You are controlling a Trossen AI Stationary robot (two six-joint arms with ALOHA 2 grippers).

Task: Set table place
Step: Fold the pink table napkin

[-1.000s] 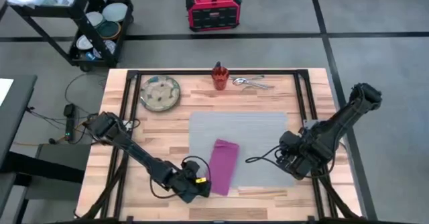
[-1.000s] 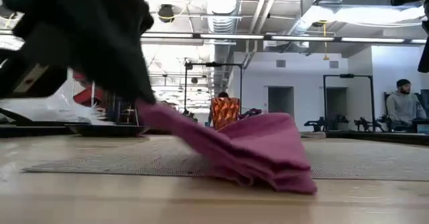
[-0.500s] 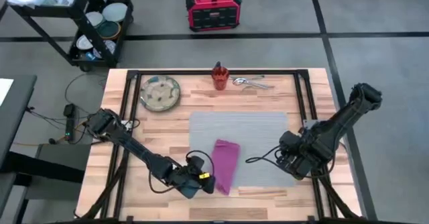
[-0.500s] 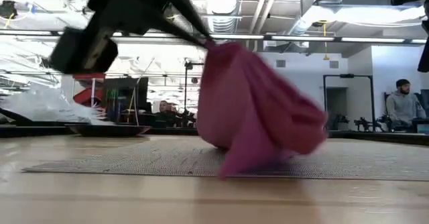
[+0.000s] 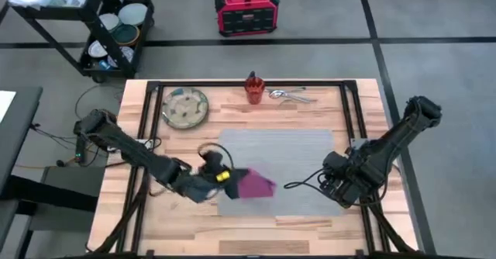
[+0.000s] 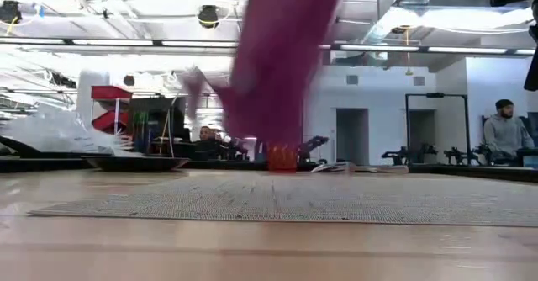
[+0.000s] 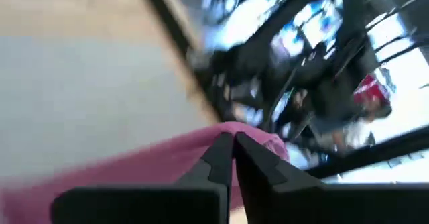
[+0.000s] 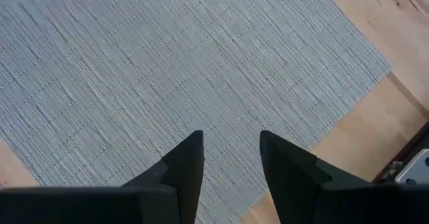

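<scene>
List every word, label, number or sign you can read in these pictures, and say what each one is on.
None can be read.
Red box on the floor: its panel markings are too small.
Yellow tag on the left gripper, which holds the napkin: any print is too small.
Room behind the table: signs blurred.

Right hand (image 8: 231,158), fingers apart, above grey mat (image 8: 167,70) on table (image 8: 375,123).

Soft magenta cloth napkin (image 5: 253,184), rough woven grey mat (image 5: 294,152), matt light wooden table (image 5: 225,112)
</scene>
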